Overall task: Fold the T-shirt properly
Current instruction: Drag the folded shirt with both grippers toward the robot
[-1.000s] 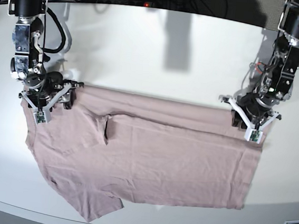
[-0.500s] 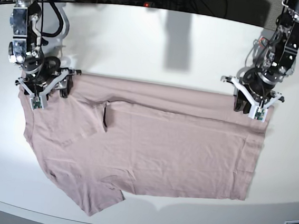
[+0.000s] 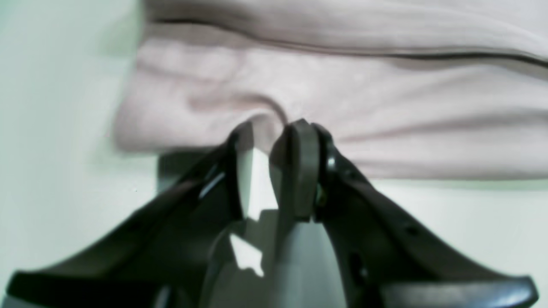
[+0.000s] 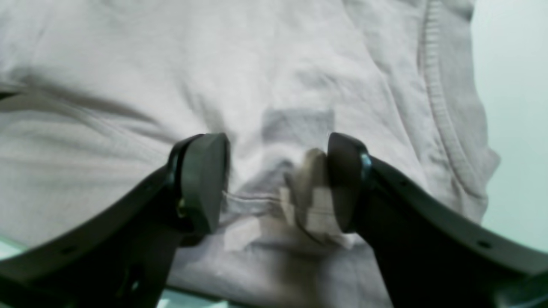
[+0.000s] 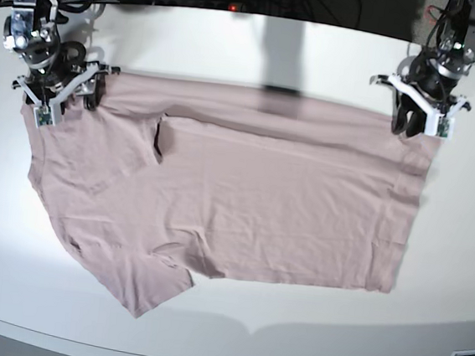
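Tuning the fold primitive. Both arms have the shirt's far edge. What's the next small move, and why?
Probably keep dragging the far edge a bit farther back, both arms together. The left gripper and right gripper each pinch a corner of the T-shirt, but the near sleeve lies skewed and the body is creased, so more even tension should flatten it before folding.

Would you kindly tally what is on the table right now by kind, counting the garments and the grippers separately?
T-shirt, dusty pink: 1
Grippers: 2, the left gripper and the right gripper
White table: 1
Total: 4
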Controlling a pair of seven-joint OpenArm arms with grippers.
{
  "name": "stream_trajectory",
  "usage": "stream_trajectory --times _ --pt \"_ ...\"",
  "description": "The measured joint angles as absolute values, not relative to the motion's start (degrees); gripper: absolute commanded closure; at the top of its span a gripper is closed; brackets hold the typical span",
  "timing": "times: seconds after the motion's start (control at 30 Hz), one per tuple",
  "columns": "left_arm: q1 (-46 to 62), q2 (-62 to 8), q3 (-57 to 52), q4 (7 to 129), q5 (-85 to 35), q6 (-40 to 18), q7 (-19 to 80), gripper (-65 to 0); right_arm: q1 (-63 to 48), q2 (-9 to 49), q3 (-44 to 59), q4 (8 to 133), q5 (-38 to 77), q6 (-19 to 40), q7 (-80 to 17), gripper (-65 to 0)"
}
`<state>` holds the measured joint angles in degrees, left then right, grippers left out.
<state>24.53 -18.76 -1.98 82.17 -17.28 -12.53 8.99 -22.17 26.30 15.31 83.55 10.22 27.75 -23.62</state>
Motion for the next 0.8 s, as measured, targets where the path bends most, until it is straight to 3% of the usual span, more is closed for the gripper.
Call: stream_trajectory --times 0.27,0.53,0.7,0.8 --pt "30.35 -15.99 -5.69 86.04 -15.64 -9.17 9.54 -15.9 -24.91 26.68 16.53 84.77 8.93 26.37 -23.83 -37.1" --pt "33.06 -15.05 -5.04 103.33 -13.3 -9.19 34.35 -15.9 -24.73 26.68 16.53 84.88 8.71 26.37 -24.38 -37.1" --pt "30.65 -14.61 -4.47 108.73 -14.96 -10.61 31.42 -15.9 -24.73 26.68 16.53 84.93 8.75 26.39 -24.29 -37.1" --pt "25.89 -14.92 -4.58 107.98 -11.84 -11.49 35.2 -15.9 -24.71 26.7 16.51 84.93 8.56 26.37 -24.32 -37.1"
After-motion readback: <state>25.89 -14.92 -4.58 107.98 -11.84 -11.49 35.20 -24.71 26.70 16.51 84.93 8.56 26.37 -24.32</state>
